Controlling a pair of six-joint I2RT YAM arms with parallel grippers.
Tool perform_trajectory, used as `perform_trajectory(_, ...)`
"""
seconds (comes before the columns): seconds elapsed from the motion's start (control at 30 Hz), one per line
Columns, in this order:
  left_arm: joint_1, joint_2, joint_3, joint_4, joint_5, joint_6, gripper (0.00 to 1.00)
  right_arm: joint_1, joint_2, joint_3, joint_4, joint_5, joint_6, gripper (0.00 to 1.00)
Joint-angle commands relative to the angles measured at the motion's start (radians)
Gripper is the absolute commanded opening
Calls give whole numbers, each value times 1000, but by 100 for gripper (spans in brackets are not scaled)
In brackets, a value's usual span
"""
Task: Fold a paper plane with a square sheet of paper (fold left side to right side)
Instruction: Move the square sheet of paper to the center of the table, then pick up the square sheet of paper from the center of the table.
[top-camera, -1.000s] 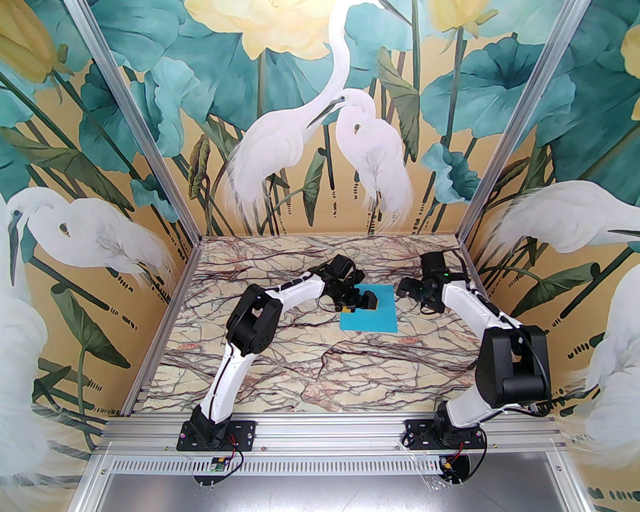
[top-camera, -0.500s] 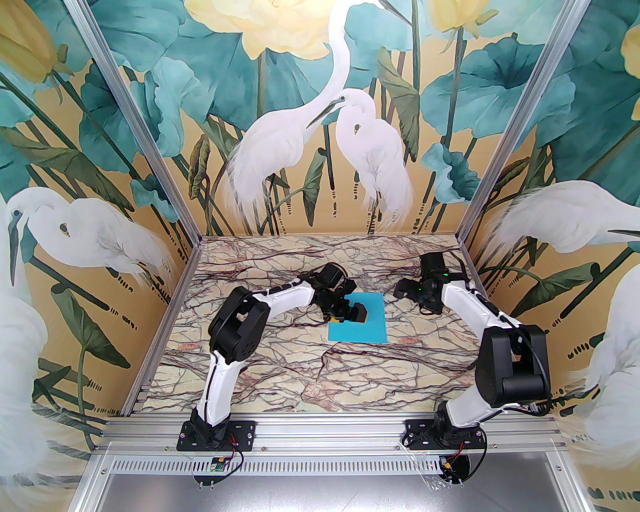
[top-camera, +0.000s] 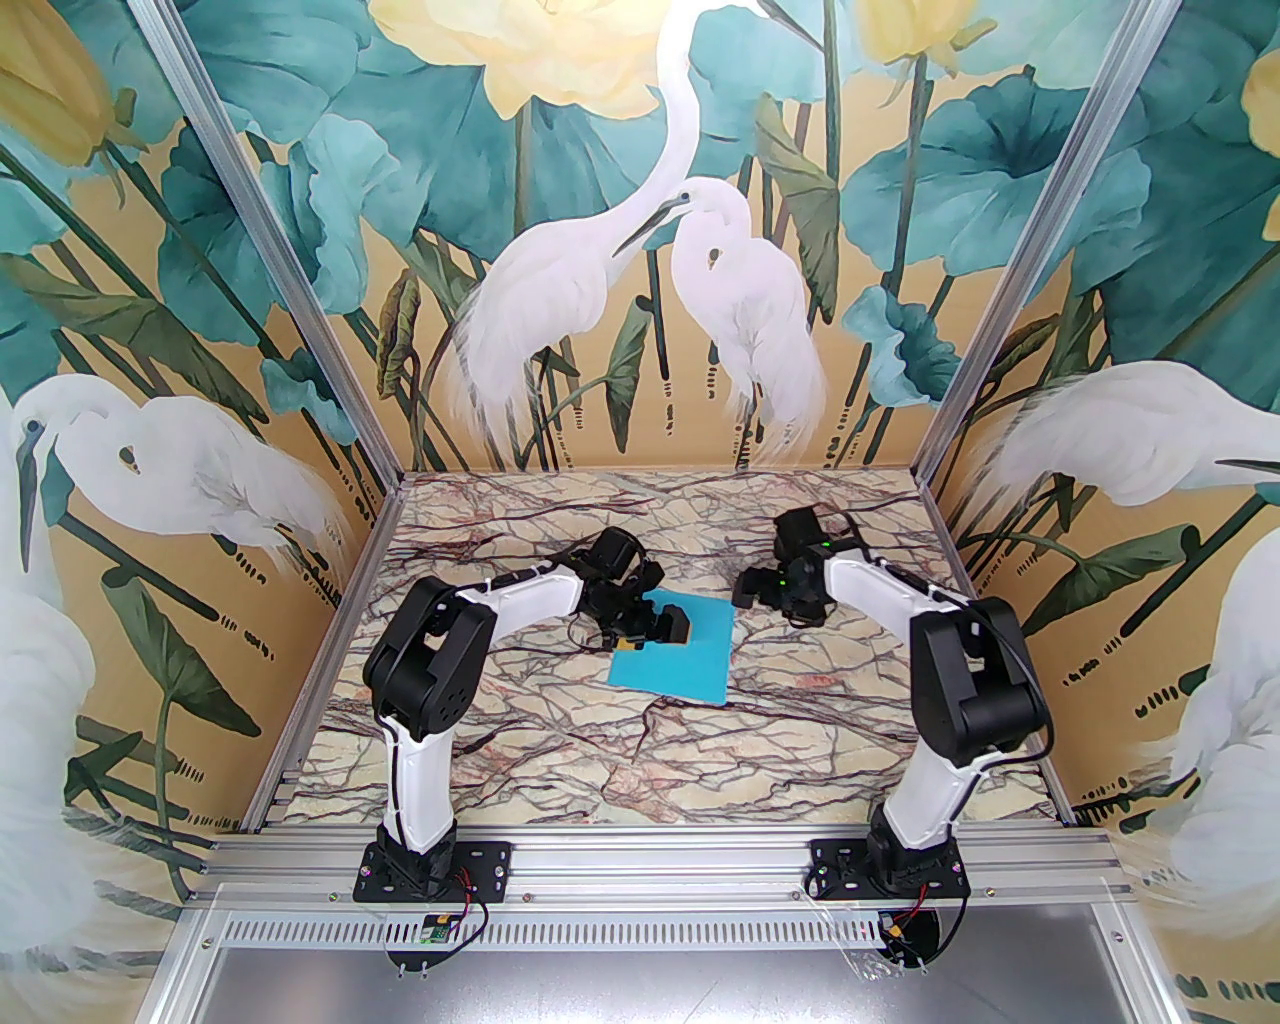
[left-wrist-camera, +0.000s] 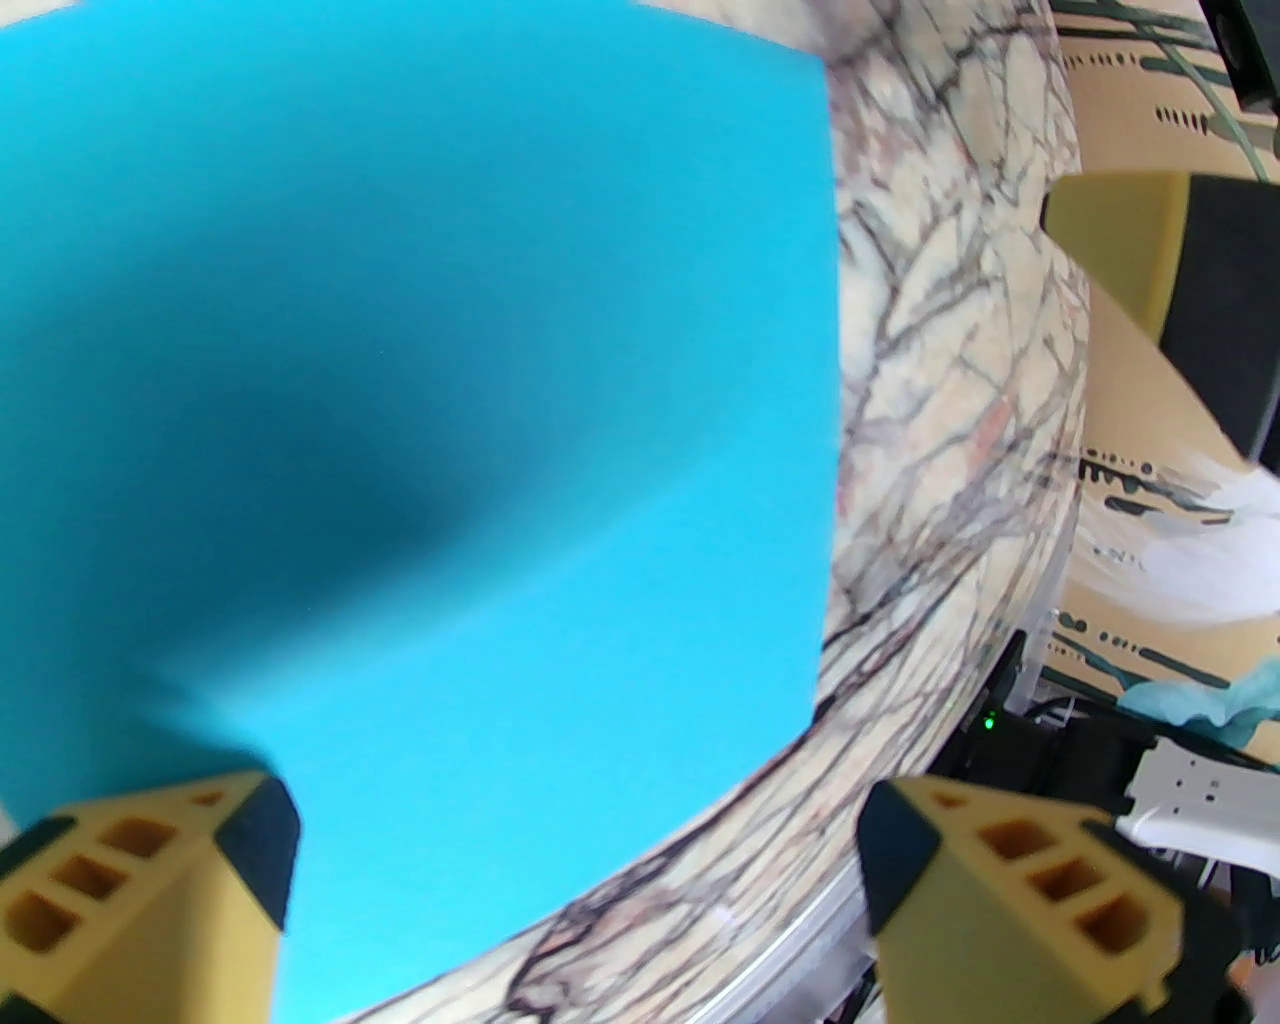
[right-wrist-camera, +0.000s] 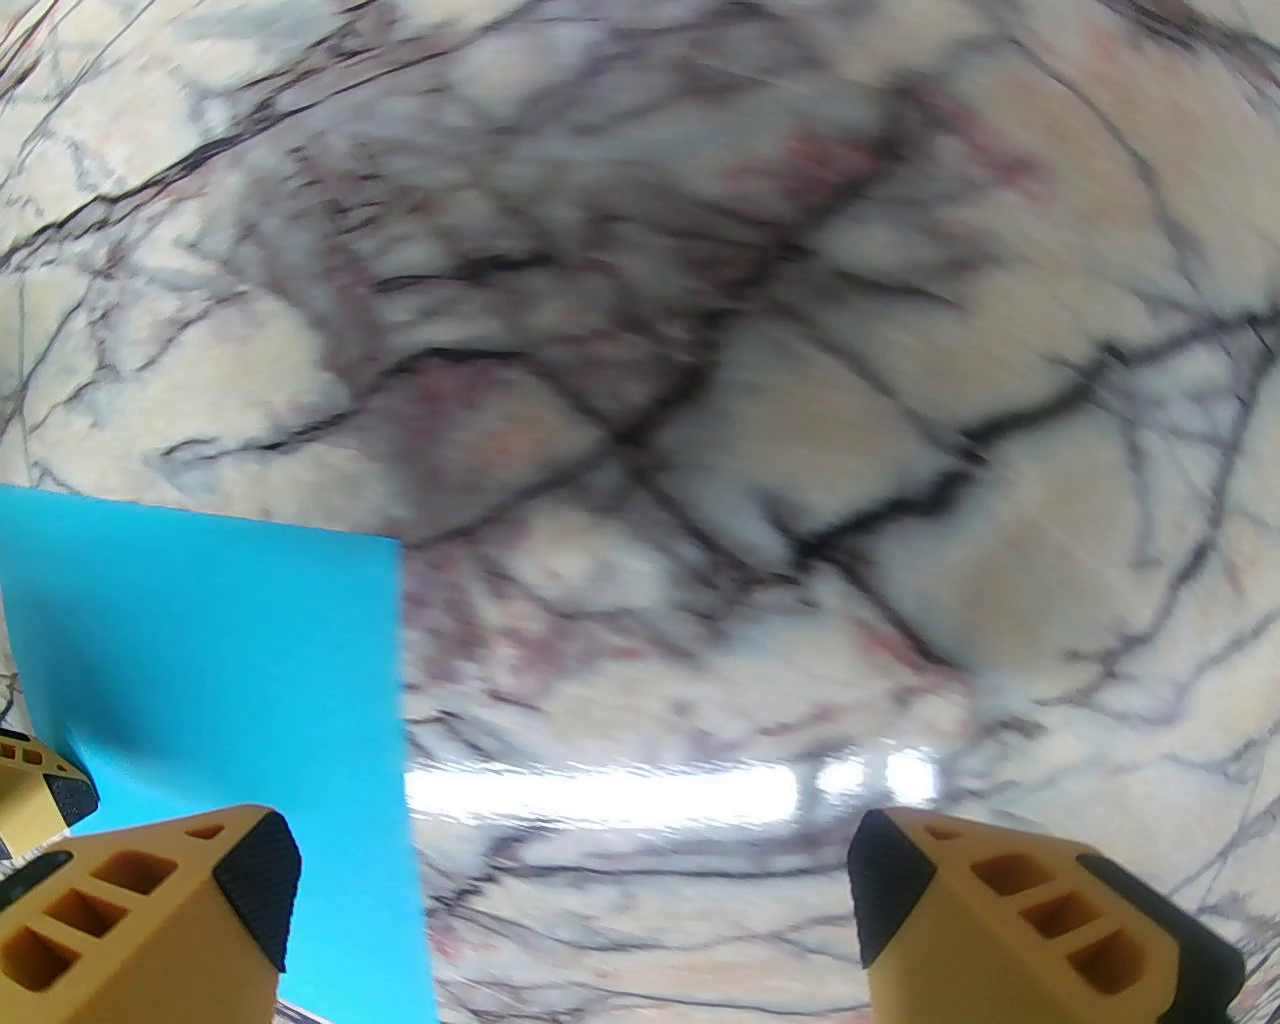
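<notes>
The square sheet of paper (top-camera: 690, 665) lies flat and uncreased, a turquoise-blue square turned a little askew. Under it the marble-patterned table (top-camera: 560, 760) spreads out on all sides of the sheet.

The left gripper (top-camera: 652, 636) sits over the sheet's far left corner, reaching in from the sheet's left side. Its fingers are spread wide and grasp nothing. In the left wrist view the left gripper (left-wrist-camera: 580, 840) has one yellow fingertip low over the sheet (left-wrist-camera: 450, 350), where a dark shadow falls across the paper. The other fingertip sits past the sheet's edge, over bare marble. Whether the first fingertip presses on the paper or only hangs just above it cannot be told.

The right gripper (top-camera: 747, 590) hangs just beside the sheet's far right corner, on the sheet's right. Its fingers are also released and wide apart, with nothing between them. In the right wrist view the right gripper (right-wrist-camera: 570, 870) has one fingertip in front of the sheet (right-wrist-camera: 220, 640) near its edge. The other is well off the sheet, over veined marble. At the left border of that view a finger of the left gripper shows at the sheet. The view is blurred.

Beyond the sheet's far side stand painted walls (top-camera: 640, 250) with white egrets and teal leaves. On the sheet's near side an aluminium rail (top-camera: 650, 860) carries both arm bases.
</notes>
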Motion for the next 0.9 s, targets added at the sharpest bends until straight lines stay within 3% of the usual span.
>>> perform_trajectory(0.0, 5, -79, -38, -2, -19, -35, 98, 38, 56, 84, -36, 17, 5, 96)
perform_trajectory(0.3, 2, -113, -208, 96, 52, -116, 82, 130, 202, 255, -109, 45, -17, 98)
perform_trajectory(0.6, 3, -114, -239, 85, -4, -107, 82, 160, 306, 331, -151, 83, -21, 98)
perform_trajectory(0.87, 3, -99, -233, 72, -18, -86, 82, 193, 336, 308, -153, 15, -36, 97)
